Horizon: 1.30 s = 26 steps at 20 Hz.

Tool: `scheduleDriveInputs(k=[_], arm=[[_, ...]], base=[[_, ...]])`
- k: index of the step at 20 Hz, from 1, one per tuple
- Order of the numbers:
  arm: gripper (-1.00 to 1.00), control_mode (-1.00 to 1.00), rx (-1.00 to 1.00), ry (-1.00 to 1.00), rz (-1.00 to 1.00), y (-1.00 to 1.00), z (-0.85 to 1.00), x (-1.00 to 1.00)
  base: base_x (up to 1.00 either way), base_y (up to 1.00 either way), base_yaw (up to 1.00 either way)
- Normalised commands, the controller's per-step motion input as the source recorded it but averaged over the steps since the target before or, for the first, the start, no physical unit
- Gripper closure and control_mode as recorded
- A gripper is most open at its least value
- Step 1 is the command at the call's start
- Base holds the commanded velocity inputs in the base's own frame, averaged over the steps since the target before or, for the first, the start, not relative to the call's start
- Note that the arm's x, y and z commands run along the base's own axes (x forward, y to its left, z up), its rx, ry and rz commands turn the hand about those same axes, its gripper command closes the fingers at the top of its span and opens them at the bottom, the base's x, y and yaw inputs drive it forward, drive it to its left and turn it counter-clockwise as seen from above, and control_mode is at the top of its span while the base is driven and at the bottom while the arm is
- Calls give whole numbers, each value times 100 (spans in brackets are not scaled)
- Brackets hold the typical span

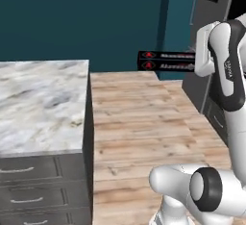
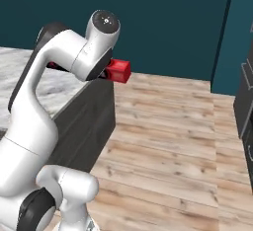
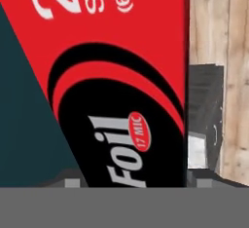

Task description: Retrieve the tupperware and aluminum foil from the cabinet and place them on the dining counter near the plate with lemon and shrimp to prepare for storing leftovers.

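The aluminum foil (image 1: 166, 60) is a long black box with red-and-white print, held level in the air over the wooden floor. My gripper (image 1: 196, 61) is shut on it, with the white hand covering its right part. In the right base view the box's red end (image 2: 118, 71) sticks out from behind the arm's upper joint. Up close in the hand view, the foil (image 3: 116, 90) shows its red and black face with the word "Foil", standing between my gripper's (image 3: 138, 180) two fingertips.
A marble counter top (image 1: 43, 104) over grey drawers (image 1: 29, 171) stands at the left, and its dark side panel (image 2: 89, 126) faces the floor. Dark grey units (image 1: 211, 89) stand at the right. Wooden floor (image 1: 139, 123) lies between them, with a teal wall behind.
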Motion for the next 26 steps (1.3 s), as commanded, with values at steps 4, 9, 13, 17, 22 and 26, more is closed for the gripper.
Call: scheduleDriveInputs(k=[4,9,13,17,22,26], arm=[[100,100,0,0,0,0,0,0],[100,100,0,0,0,0,0,0],[100,100,0,0,0,0,0,0],[100,100,0,0,0,0,0,0],[100,100,0,0,0,0,0,0],[100,100,0,0,0,0,0,0]], base=[[100,-35,7],[100,-26,5],[100,-29,8],[100,-35,16],[100,-49,22],[96,-64,23]])
